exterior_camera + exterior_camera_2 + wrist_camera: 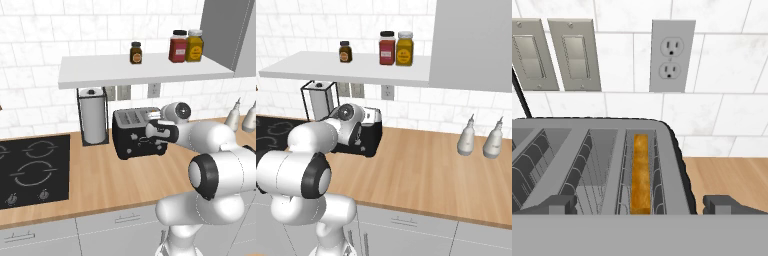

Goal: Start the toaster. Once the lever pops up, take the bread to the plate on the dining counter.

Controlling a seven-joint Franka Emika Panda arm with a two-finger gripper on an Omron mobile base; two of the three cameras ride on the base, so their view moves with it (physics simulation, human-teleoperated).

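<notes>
The black toaster (131, 135) with a grey slotted top stands on the wood counter against the tiled wall. In the hand view I look down into the toaster (577, 150), and the golden-brown bread (641, 175) sits on edge in its rightmost slot. My gripper (644, 205) is open, its two dark fingertips (562, 204) spread wide on either side of the slots, just above the toaster's near rim. From the base the gripper (159, 131) hangs over the toaster's right end and hides that end. The toaster (372, 135) shows partly behind the arm. The plate and the dining counter are out of view.
A paper towel holder (93, 116) stands left of the toaster, and a black cooktop (32, 170) lies further left. A white shelf (145, 70) with jars hangs right above. Two grey bottles (478, 139) stand at the right. A wall outlet (672, 55) and switches are behind.
</notes>
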